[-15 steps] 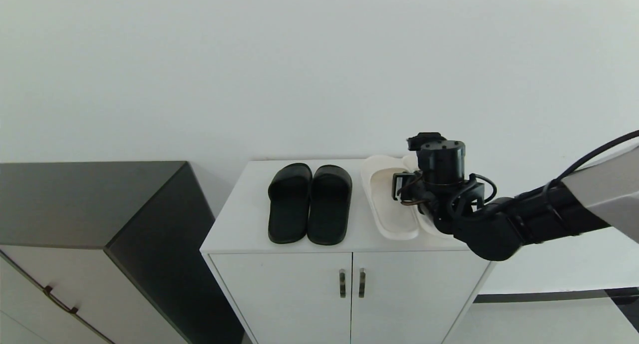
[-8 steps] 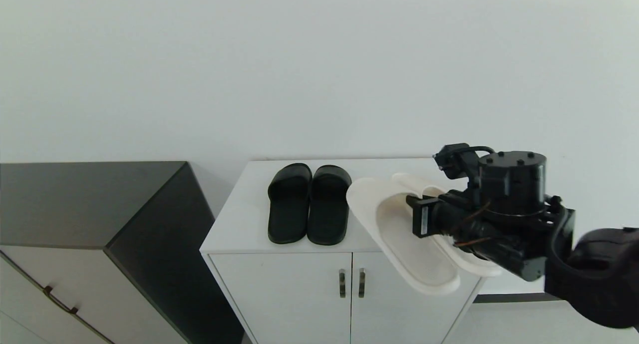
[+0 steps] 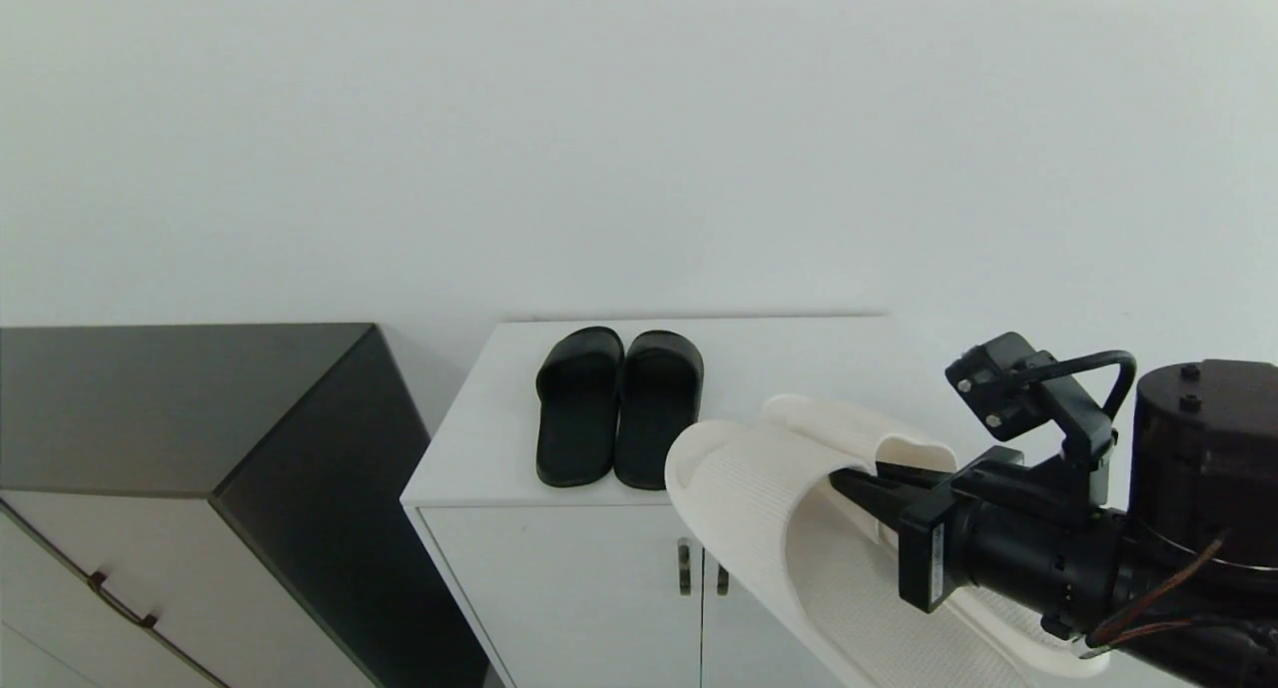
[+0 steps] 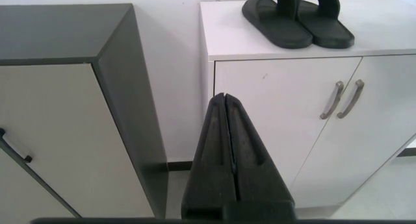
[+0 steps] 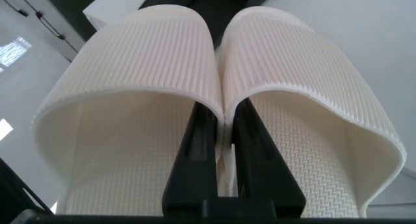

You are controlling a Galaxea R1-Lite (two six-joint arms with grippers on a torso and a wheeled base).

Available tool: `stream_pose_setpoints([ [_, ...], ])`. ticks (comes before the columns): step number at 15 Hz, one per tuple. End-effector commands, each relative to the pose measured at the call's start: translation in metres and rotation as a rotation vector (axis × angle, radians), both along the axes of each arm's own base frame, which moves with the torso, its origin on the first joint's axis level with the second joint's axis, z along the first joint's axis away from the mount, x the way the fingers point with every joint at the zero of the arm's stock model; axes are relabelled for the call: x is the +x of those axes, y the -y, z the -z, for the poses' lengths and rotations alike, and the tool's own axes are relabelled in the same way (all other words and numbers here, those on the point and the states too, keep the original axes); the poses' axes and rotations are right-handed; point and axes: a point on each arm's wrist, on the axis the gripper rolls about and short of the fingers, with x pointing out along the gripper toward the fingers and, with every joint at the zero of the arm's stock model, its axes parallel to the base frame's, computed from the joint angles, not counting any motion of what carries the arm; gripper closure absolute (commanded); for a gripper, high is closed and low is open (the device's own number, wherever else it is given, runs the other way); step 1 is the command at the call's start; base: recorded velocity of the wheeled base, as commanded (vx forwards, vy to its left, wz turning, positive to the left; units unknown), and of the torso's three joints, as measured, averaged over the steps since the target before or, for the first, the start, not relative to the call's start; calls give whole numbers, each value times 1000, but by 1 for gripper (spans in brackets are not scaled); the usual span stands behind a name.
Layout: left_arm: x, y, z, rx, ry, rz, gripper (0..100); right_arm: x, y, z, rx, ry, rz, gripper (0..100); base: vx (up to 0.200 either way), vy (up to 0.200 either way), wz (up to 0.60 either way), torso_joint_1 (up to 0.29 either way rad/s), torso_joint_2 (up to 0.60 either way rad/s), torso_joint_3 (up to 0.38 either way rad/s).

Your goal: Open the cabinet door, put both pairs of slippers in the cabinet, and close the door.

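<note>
White wall (image 3: 639, 119) fills the background. Dark grey cabinet (image 3: 180, 408) stands on the robot's left, near the white cabinet (image 3: 559, 588) with a narrow gap between them; the left wrist view shows both, grey cabinet (image 4: 58, 36) and white cabinet (image 4: 273, 107). The white cabinet's two doors (image 3: 569, 618) are both shut. Its top surface (image 3: 799, 353) is bare on the right half.

White slippers (image 3: 779, 508) are off the surface, in the air in front of the right door, side by side and touching, tilted with toes up and toward the robot's left. The right wrist view shows the ribbed straps of the white slippers (image 5: 149, 74) pressed together at their inner edges.

Black slippers (image 3: 619, 408) lie flat on the left half of the surface, side by side and touching, toes toward the wall; they also show in the left wrist view (image 4: 299, 19).

Right gripper (image 3: 849, 483) holds the white slippers, one finger under each strap and the two inner strap walls pinched between them (image 5: 224, 120). Left gripper (image 4: 224, 100) is low in front of both cabinets, fingers pressed together, holding nothing.

Two metal handles (image 4: 341, 99) sit upright, close together at the door seam.
</note>
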Motion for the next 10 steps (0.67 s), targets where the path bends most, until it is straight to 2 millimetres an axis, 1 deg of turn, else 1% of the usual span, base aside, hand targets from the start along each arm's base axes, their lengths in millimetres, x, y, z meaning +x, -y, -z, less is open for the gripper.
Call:
stream_pose_setpoints([
  [1, 0, 0, 0, 0, 0, 0, 100, -3, 2, -2, 7, 6, -4, 100, -200, 0, 0, 12, -2, 2],
  [4, 0, 0, 0, 0, 0, 0, 100, -4, 3, 2, -6, -1, -5, 100, -200, 0, 0, 1, 1, 4],
  [6, 0, 0, 0, -2, 0, 0, 100, -4, 3, 3, -9, -4, -3, 100, 0, 0, 0, 0, 0, 0],
  [10, 0, 0, 0, -2, 0, 0, 100, -6, 7, 15, -77, -5, -14, 100, 0, 0, 0, 0, 0, 0],
])
